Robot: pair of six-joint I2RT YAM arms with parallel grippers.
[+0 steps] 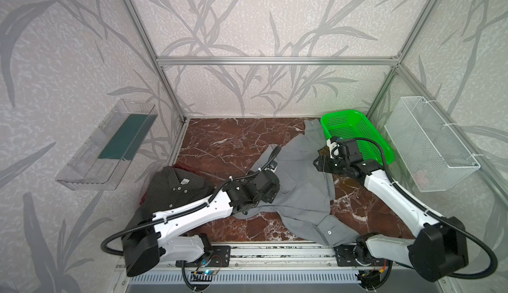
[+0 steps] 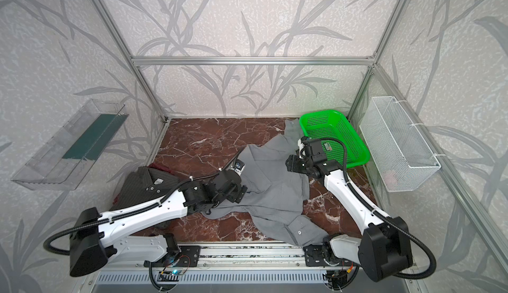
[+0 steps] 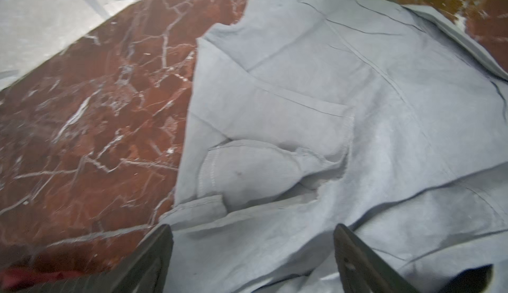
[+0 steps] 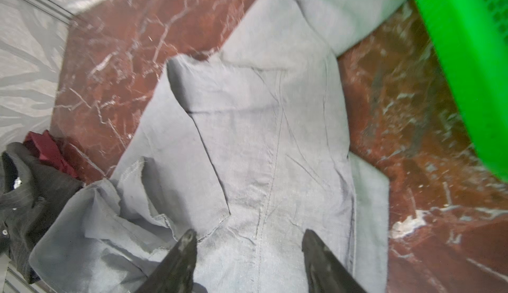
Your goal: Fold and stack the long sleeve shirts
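A mid-grey long sleeve shirt (image 1: 302, 187) (image 2: 275, 192) lies spread and partly folded on the red marble table (image 1: 225, 146). One sleeve with a buttoned cuff reaches the front edge. A dark pinstriped long sleeve shirt (image 1: 178, 187) (image 2: 148, 184) lies folded at the left. My left gripper (image 3: 253, 229) hangs open well above the grey shirt (image 3: 357, 113) near its left edge, nothing between its fingers. Over the right part of the grey shirt (image 4: 261, 140), beside the basket, my right gripper (image 4: 248, 234) (image 1: 319, 165) is open and empty.
A green mesh basket (image 1: 368, 140) (image 4: 467, 58) stands at the back right, with a grey sleeve running up beside it. Dark red cloth (image 4: 46, 151) shows under the pinstriped shirt. A white wire basket (image 1: 431, 146) and a clear tray (image 1: 104, 151) hang on the side walls.
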